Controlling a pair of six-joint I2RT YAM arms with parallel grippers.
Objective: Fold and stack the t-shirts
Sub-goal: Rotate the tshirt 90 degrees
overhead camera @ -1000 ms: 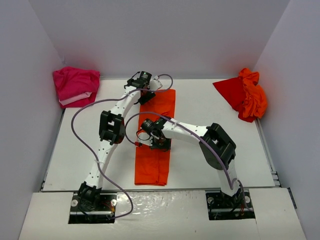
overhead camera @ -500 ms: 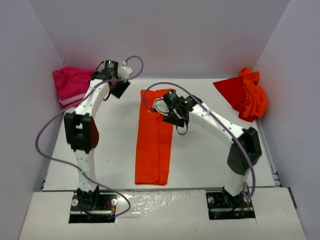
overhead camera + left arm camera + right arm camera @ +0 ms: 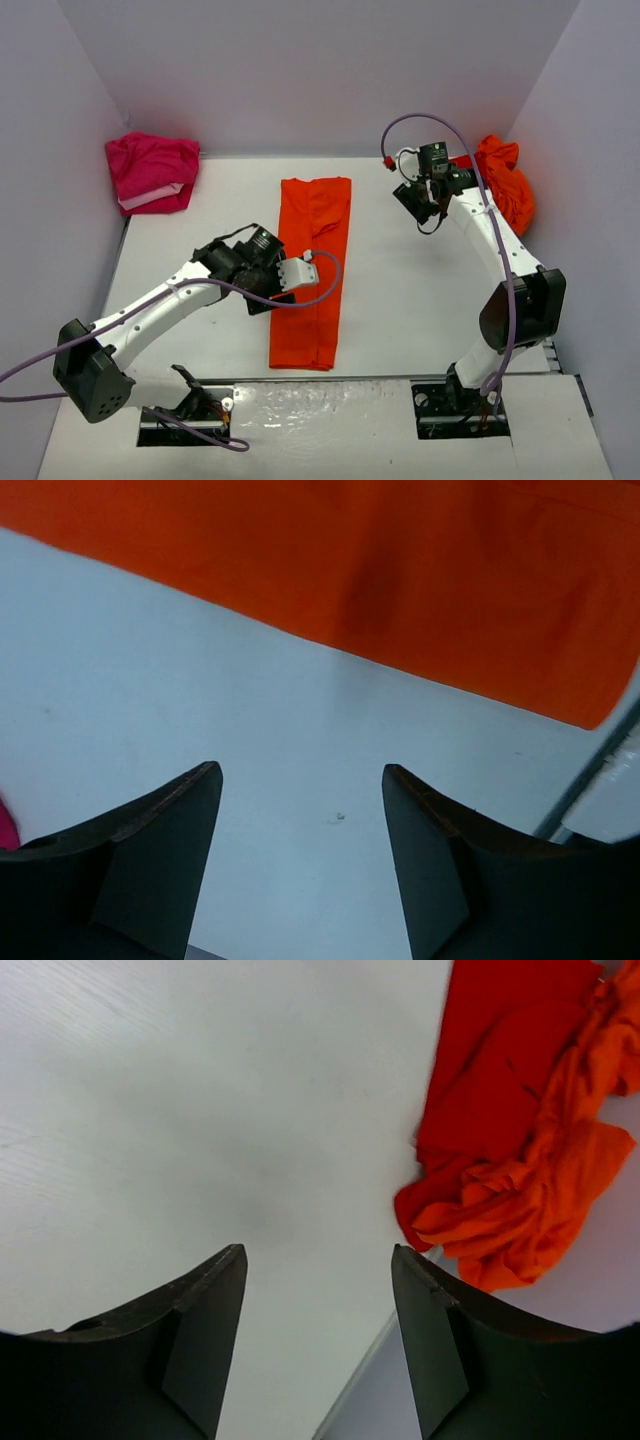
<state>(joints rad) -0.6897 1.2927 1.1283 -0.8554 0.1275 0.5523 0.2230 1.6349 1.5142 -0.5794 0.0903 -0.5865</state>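
Moved: your left arm (image 3: pixel 160 305) has swung down from the far-left corner to the near left. Your right arm (image 3: pixel 490 240) has left the strip's far end for the far right. The shirts have not shifted.
Desk (image 3: pixel 420 300): white and bare between the cloths, so fabric should slide easily on it.
Orange shirt (image 3: pixel 312 270): it lies mid-desk as a long, narrow folded strip running near to far. Judge it light, limp and layered. Take it at an end, pinching through all layers at the corners, or the fold will likely slip open.
Heap (image 3: pixel 495 188): red and orange cloth crumpled at the far-right edge, soft and tangled. A raised ridge looks the easiest hold.
Pink shirt (image 3: pixel 150 172): folded, in the far-left corner.
Left arm pose: stretched low, with the left claw (image 3: pixel 292 276) beside the strip's left edge, fingers apart over bare desk, holding nothing.
Right arm pose: reared up, with the right claw (image 3: pixel 418 203) near the heap, fingers apart and empty.
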